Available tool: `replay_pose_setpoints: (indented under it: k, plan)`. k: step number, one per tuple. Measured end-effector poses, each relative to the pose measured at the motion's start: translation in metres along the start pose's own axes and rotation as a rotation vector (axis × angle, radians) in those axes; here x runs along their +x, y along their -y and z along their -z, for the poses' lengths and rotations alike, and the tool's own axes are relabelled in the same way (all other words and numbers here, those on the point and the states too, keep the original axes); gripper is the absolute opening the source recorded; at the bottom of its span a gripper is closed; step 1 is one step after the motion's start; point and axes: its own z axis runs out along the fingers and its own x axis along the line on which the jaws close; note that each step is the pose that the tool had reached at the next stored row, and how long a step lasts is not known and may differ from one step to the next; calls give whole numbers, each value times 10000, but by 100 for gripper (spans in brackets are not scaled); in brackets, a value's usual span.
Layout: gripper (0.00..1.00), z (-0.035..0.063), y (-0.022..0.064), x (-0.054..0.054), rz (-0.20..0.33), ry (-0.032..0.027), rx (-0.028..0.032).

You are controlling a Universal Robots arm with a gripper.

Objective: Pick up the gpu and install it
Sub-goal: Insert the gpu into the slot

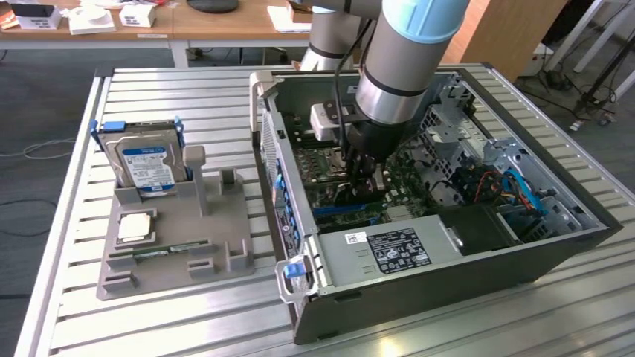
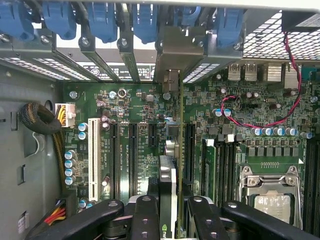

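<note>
The graphics card [image 2: 168, 186] was judged light, stiff and thin, with exposed parts and a gold edge connector that would not tolerate twisting or side load. The sound hold appeared to be on its two flat faces along the upper edge, clear of the connector and the metal bracket [image 2: 172, 52].

The pincer [image 2: 168, 220] was found inside the open computer case [image 1: 447, 297], roughly half open and clenched on the card, with a finger [image 2: 145, 216] flat against each face. The card stood on edge over the green circuit board [image 2: 135, 100], in line with the black expansion slots. Its bracket end lay towards the rear slot openings. Whether its lower edge had reached a slot could not be told.

On the tabletop [image 1: 178, 327], towards the exterior view's left of the case, a grey stand [image 1: 169, 260] held the hard drive [image 1: 144, 163].
</note>
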Motion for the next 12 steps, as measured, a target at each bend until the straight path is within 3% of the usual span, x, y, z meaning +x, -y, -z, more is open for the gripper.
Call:
replay_pose_setpoints:
  k: [12]
  plan:
    - [27, -13, -1, -2, 0, -1, -1]
